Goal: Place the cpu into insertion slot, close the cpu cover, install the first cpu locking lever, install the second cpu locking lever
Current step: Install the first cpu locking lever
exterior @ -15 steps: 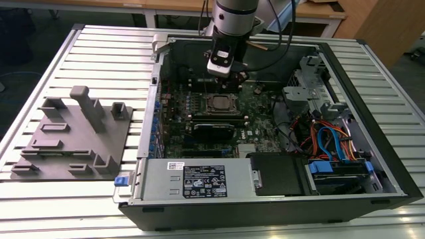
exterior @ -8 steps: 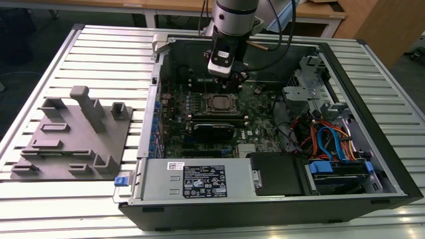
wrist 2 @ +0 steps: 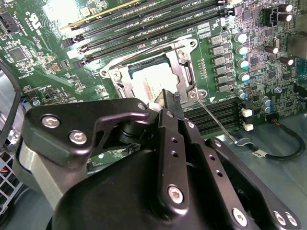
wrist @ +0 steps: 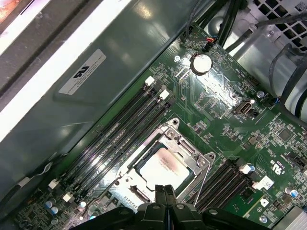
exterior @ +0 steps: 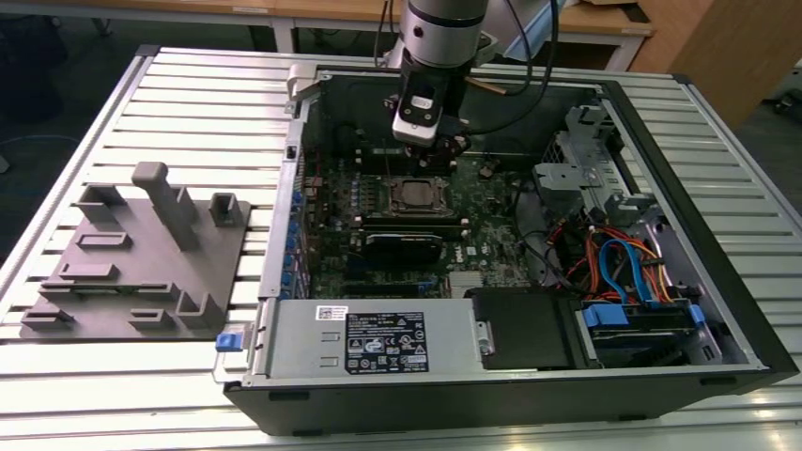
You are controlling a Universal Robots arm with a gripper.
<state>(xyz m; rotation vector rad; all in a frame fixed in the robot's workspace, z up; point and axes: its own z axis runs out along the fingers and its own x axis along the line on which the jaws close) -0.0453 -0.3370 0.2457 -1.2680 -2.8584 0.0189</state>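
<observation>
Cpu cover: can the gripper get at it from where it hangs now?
Probably yes. In the first wrist view the gripper hangs just over the edge of the cpu cover, with nothing between them.

No wording can be made out. A black rectangular label (exterior: pixel 386 343) crowded with small white marks and a small white barcode sticker (exterior: pixel 331 312) sit on the silver-grey metal box (exterior: pixel 449 349) just beside the green circuit board (exterior: pixel 329 233). A white rectangular sticker (wrist: pixel 82 72) bearing a black sign lies on the grey metal wall (wrist: pixel 129 52) beside that board. Tiny white print dots the board itself.
</observation>
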